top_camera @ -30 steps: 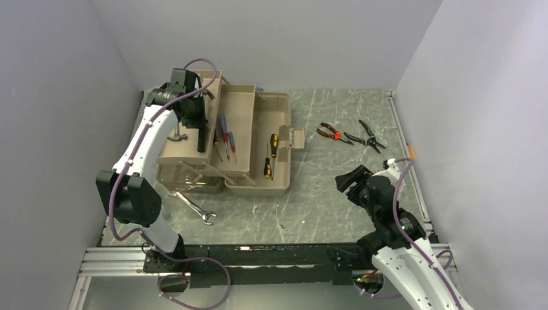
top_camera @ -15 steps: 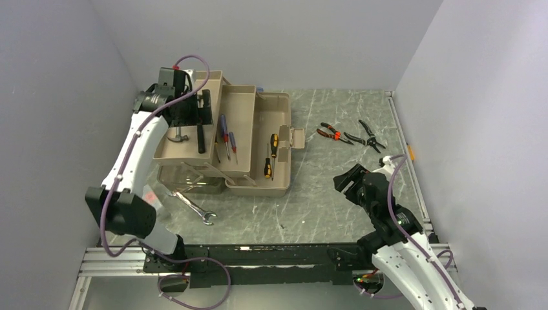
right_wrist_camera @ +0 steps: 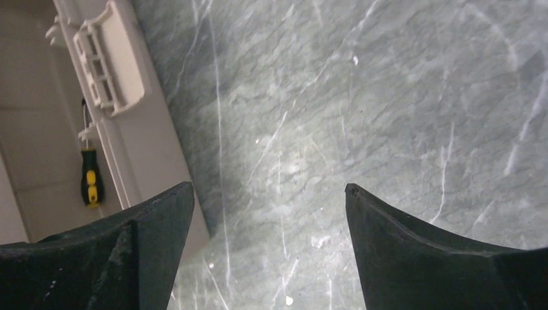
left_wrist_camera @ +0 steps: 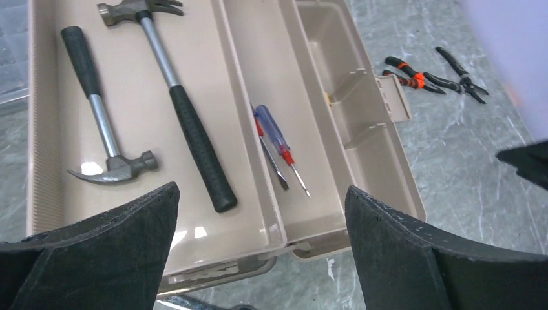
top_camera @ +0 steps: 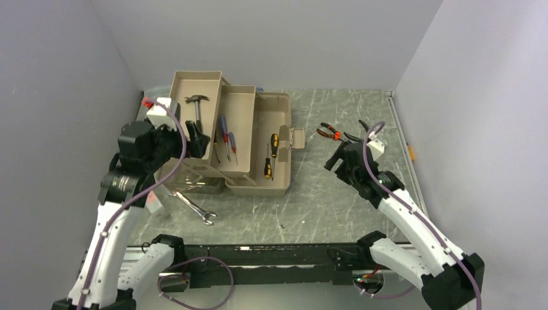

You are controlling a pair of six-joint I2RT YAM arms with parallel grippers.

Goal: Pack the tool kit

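**Tool kit about half packed.** The tan toolbox [top_camera: 258, 188] stands open at the back left of the tabletop [top_camera: 316, 206], with its fold-out trays spread to the left. Two hammers [left_wrist_camera: 187, 129] lie side by side in the outermost tray [left_wrist_camera: 126, 90]. Blue-and-red screwdrivers [left_wrist_camera: 279, 139] lie in the middle tray [left_wrist_camera: 255, 58], and two black-and-yellow screwdrivers [top_camera: 270, 155] in the base of the box.

The steel wrench [top_camera: 194, 208] is not yet packed and lies just in front of the box on the left. Two pairs of pliers [top_camera: 333, 133] also remain out, well apart from the box on the right. Once those three are stowed, the trays would have to be folded in and the box shut. Whether anything else lies in the base under the trays cannot be told from these views.

The left tool [left_wrist_camera: 262, 194] hangs above the near edge of the hammer tray, its jaws spread wide with nothing between them. The right tool [right_wrist_camera: 269, 187] is likewise parted and empty. It hangs over bare tabletop just right of the box's latch [right_wrist_camera: 106, 55].

A second earlier the left tool was down in the outermost tray, apparently closed on the black handle of a hammer. It has since let go and drawn back toward the near edge, leaving that hammer in the tray. The right arm [top_camera: 400, 213] has meanwhile moved only a little, its jaws widening on the way.
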